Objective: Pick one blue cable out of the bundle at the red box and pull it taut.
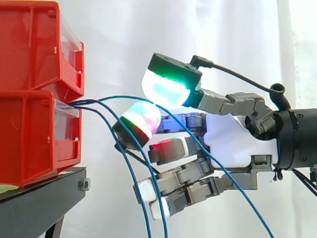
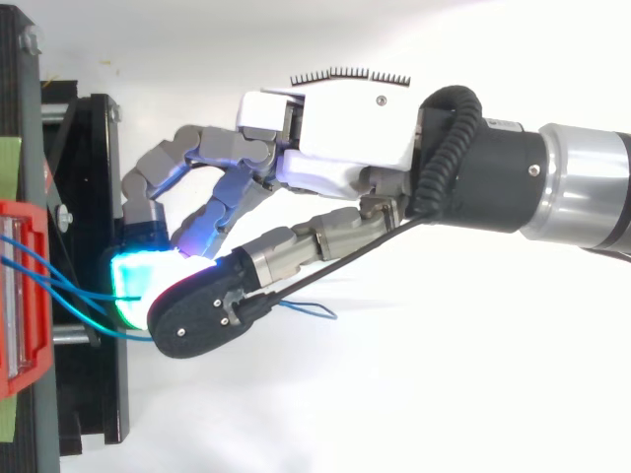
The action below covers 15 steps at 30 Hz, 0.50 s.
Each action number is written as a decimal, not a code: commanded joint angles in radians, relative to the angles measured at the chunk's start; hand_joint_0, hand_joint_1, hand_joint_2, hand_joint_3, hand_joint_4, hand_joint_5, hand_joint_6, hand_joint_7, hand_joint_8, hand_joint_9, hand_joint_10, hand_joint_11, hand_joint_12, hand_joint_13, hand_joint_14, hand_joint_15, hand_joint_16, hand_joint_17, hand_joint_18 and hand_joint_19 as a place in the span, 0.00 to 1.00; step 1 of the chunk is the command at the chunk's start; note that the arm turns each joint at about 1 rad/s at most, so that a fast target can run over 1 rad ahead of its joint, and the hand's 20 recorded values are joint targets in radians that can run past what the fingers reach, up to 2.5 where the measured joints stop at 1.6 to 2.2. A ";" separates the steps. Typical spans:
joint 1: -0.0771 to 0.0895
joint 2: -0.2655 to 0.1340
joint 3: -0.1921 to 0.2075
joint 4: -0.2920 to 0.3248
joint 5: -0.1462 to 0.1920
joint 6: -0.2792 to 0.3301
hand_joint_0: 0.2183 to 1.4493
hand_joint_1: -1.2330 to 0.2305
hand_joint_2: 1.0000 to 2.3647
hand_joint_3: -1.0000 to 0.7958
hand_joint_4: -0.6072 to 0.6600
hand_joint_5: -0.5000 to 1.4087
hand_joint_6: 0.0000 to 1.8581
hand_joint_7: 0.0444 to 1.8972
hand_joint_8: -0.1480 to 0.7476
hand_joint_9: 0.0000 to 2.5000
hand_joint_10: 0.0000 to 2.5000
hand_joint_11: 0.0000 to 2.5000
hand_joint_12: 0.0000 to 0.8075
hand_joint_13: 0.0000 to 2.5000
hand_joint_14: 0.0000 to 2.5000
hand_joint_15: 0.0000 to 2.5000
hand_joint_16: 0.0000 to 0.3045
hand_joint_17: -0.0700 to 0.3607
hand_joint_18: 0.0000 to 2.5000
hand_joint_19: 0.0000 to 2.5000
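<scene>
Several blue cables come out of the front of the lower red bin (image 1: 29, 139) (image 2: 14, 296). One blue cable (image 1: 114, 97) arcs rightward, runs between the green-glowing thumb pad (image 1: 166, 88) and a red-and-green fingertip (image 1: 143, 121), then falls away to the lower right. My hand (image 1: 233, 141) (image 2: 345, 138) reaches in from the right with thumb and that finger pinched together on this cable, just in front of the bin. The other fingers curl loosely below. Two more blue cables (image 1: 136, 178) hang down under the hand.
A second red bin (image 1: 29, 44) is stacked on the lower one. Both rest on a black stand (image 1: 44, 191) (image 2: 99, 197). A white curtain hangs behind. A loose blue cable end (image 2: 315, 311) shows beneath the hand.
</scene>
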State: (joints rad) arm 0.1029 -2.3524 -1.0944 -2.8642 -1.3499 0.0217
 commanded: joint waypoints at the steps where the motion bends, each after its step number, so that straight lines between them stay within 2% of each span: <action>1: 0.000 -0.001 -0.001 0.000 0.000 0.000 0.30 0.37 0.01 0.38 0.40 0.16 0.50 0.52 0.36 0.42 0.00 0.57 0.45 0.31 0.01 0.26 0.16 0.41 0.24 0.21; 15: 0.001 -0.001 -0.001 -0.003 0.002 0.001 0.33 0.35 0.02 0.45 0.32 0.16 0.50 0.57 0.35 0.42 0.00 0.56 0.44 0.32 0.01 0.25 0.15 0.41 0.25 0.20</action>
State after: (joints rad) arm 0.1037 -2.3524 -1.0947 -2.8658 -1.3491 0.0224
